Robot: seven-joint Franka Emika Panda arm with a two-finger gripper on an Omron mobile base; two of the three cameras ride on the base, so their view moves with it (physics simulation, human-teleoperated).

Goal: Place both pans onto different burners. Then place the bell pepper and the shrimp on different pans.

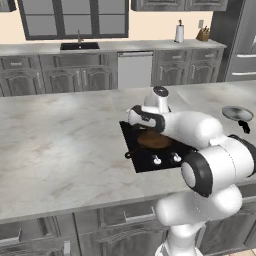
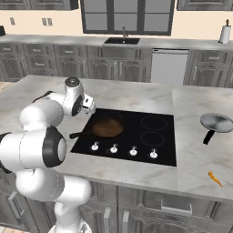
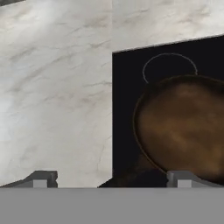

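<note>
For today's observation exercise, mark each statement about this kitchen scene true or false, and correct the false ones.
1. The cast-iron skillet sits on the black cooktop. True.
2. The steel pan is on a burner. False: it rests on the marble counter, right of the cooktop.
3. The gripper is shut on the skillet's handle. False: its jaws stand open above it.
4. The shrimp lies in the steel pan. False: it lies on the counter near the front edge.
5. A sink is set in the back counter. True.
</note>
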